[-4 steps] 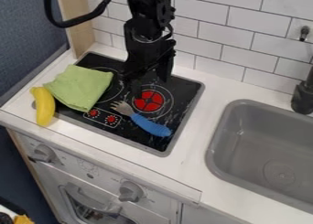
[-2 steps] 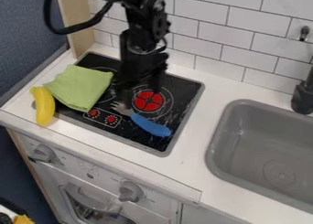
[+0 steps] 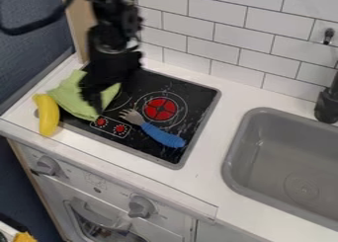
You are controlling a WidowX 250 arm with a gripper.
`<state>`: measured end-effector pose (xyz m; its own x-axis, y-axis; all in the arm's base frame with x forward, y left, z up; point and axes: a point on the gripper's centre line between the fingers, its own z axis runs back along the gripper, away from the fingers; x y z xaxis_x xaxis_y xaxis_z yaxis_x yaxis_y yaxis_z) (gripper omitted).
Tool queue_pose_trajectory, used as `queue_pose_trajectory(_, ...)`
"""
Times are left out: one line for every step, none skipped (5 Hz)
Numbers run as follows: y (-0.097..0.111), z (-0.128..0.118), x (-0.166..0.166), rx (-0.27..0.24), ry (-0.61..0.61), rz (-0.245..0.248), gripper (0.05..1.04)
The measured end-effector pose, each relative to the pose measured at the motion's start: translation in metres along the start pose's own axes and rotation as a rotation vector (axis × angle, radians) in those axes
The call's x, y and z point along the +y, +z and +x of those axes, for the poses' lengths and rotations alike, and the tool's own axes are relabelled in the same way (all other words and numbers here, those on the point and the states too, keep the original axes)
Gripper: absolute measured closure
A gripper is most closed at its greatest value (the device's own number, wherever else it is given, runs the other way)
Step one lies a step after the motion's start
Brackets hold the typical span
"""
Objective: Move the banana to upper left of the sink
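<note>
The black gripper [image 3: 109, 95] hangs over the left part of the stove and the green cloth, its fingers apart with nothing between them. To its left, the yellow banana [image 3: 47, 115] lies lengthwise on the white counter at the stove's left front corner, close beside the cloth and not touched by the gripper. On the far right, the grey sink [image 3: 239, 152] is set into the counter.
A green cloth [image 3: 69, 95] lies across the stove's left edge, partly under the arm. A blue-handled fork-like utensil [image 3: 162, 136] rests on the black stove [image 3: 198, 95]. The dark faucet [image 3: 327, 105] stands behind the sink; a tiled wall backs the counter.
The arm and gripper have swung left, from above the middle of the stove to over the green cloth, nearer the banana. Banana, cloth and utensil have stayed put.
</note>
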<state>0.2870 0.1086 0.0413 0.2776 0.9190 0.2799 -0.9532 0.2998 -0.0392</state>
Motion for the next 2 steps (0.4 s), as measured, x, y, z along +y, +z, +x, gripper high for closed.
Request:
queue_pose_trajectory(-0.005, 0.027, 0.032, -0.023, -0.002, 0.082, 0.083)
queue_pose_trajectory(-0.017, 0.046, 0.05, -0.057, -0.024, 0.129, 0.083)
